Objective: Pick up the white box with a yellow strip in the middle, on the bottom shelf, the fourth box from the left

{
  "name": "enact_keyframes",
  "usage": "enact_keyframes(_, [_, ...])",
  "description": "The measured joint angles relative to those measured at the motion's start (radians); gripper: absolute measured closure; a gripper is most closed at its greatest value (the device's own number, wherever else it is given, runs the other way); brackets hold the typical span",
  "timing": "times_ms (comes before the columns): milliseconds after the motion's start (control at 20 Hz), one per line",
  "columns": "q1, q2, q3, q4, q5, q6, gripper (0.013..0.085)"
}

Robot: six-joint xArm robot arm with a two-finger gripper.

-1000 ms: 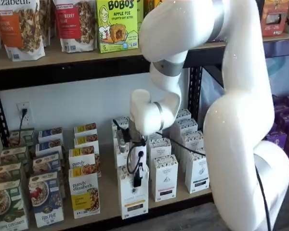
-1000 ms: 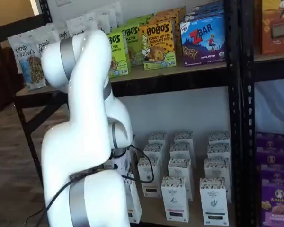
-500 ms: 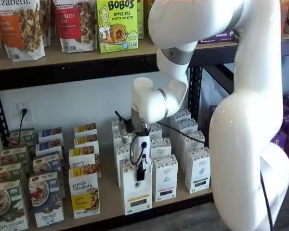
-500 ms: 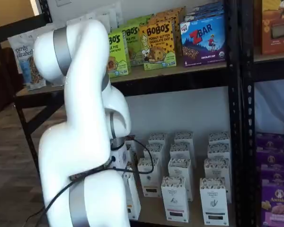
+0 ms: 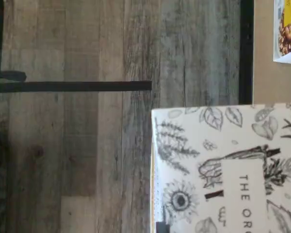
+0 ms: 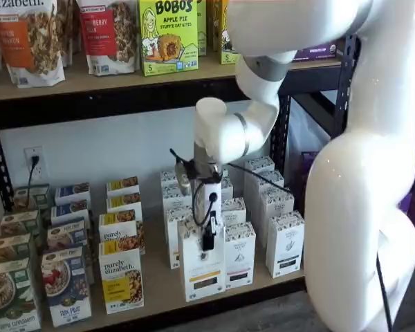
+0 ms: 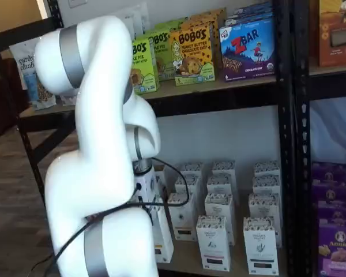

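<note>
Box (image 6: 203, 273), a tall narrow white carton with a mustard strip low on its front, hangs in the jaws, lifted off the surface at its front edge. A black-strip carton (image 6: 239, 256) is just beside it on one side. A wider yellow-label box (image 6: 121, 280) is on the other side, with bare board between.

It looks like thin card around light contents, so weight should be no trouble. The walls are probably stiff at the corners and soft in the middle, and a hard squeeze would likely dent them. The printed finish may be a little slick. The best hold is high on the carton, across its narrow depth near the speckled top band, where the folded flaps stiffen it.

One black finger (image 6: 209, 238) lies against the upper front face, with a looped cable (image 6: 194, 214) hanging beside it. The other finger is hidden behind the carton, and the jaws are clenched on it.

In the wrist view the leaf-printed top (image 5: 223, 170) sits close below the jaws, and its edge reaches past the black rail (image 5: 246, 48) over the wooden floor (image 5: 87, 145).

The arm (image 6: 360, 207) reaches in from the front with its wrist turned down over the front row. In the other shelf view its bulk hides most of the carton.
</note>
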State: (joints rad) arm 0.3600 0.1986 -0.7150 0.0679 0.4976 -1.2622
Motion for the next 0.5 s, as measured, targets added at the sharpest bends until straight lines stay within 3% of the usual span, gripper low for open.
enact_keyframes(500, [-0.012, -0.132, 0.052, 0.017, 0.084, -0.022, 0.0570])
